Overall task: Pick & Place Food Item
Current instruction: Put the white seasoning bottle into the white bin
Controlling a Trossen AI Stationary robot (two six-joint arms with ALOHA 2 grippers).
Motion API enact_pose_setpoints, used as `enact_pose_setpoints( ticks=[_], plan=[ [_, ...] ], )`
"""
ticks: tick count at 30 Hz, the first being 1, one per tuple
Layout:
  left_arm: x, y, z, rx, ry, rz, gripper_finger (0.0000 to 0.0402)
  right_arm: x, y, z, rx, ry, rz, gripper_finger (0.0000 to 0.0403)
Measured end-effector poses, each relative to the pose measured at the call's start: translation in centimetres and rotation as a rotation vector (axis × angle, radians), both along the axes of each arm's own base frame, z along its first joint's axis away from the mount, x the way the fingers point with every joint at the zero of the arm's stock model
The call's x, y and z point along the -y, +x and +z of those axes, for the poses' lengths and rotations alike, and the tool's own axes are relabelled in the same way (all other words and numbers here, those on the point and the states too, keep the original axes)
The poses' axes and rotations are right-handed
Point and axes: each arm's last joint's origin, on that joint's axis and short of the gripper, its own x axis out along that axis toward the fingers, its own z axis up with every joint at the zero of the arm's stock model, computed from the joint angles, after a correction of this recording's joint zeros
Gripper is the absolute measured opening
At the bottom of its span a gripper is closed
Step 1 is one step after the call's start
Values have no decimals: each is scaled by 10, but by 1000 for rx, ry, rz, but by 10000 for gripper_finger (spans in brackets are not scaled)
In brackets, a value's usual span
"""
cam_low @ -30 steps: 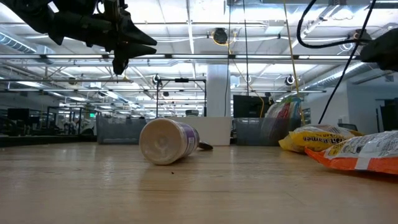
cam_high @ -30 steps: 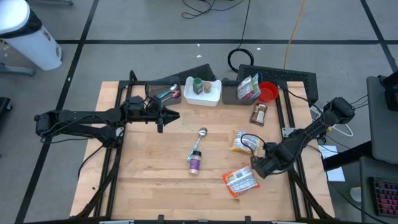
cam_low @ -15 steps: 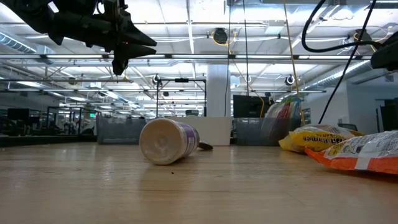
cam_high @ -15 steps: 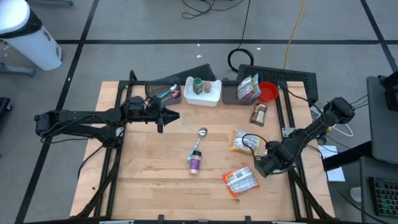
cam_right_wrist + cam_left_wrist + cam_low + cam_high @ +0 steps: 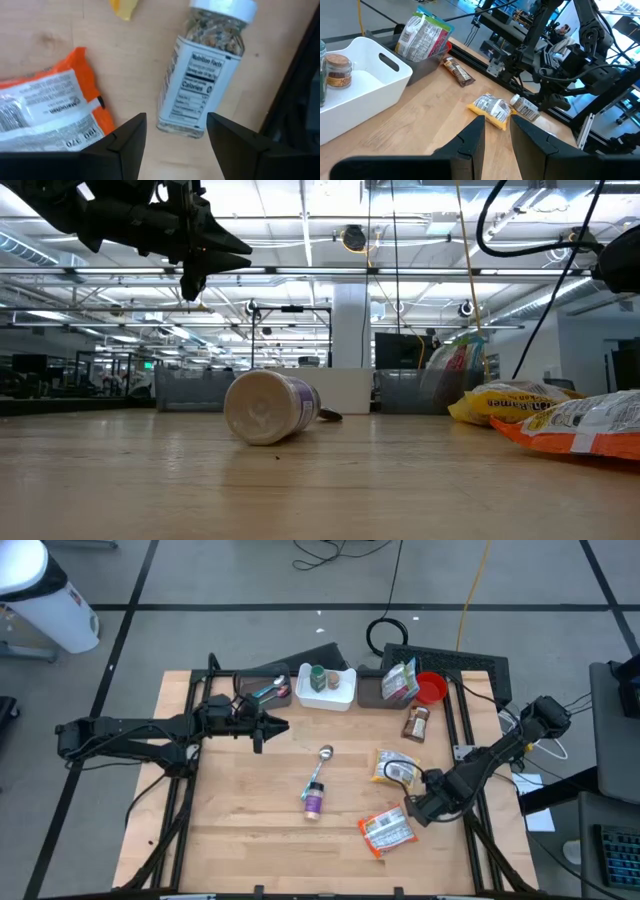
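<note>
Clear glass spice jar with white cap (image 5: pixel 202 80) lies flat on the wooden tabletop (image 5: pixel 240 810) at about 4 o'clock, under the right hand (image 5: pixel 175 131), whose fingers stand apart either side of it, gripping nothing. Orange crinkly snack bag (image 5: pixel 386 832) just beside at 8 o'clock of the jar; yellow chip bag (image 5: pixel 392 768) at 12. Left hand (image 5: pixel 281 725) hovers at 10 o'clock of the tabletop, fingers narrowly apart, empty.

The worktop (image 5: pixel 240 810) is showing pale wood grain. An orange-and-white packet (image 5: pixel 386 832) is lying beside a white-capped jar (image 5: pixel 202 80) of speckled seasoning. A yellow bag (image 5: pixel 393 768), white bin (image 5: pixel 338 695), red cup (image 5: pixel 430 688) and purple-banded container (image 5: pixel 313 802) are showing too.
</note>
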Motion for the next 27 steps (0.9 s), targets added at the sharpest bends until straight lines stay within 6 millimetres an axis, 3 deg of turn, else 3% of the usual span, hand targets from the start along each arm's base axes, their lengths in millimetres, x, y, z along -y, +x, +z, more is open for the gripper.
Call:
enact_pose_setpoints(
  ticks=[15,27],
  plan=[
    [0,0,0,0,-1,1,99,4,-5,-14,-26,-18,-57,327],
    [0,0,0,0,-2,1,99,3,-5,-44,67,60,-126,345]
  ],
)
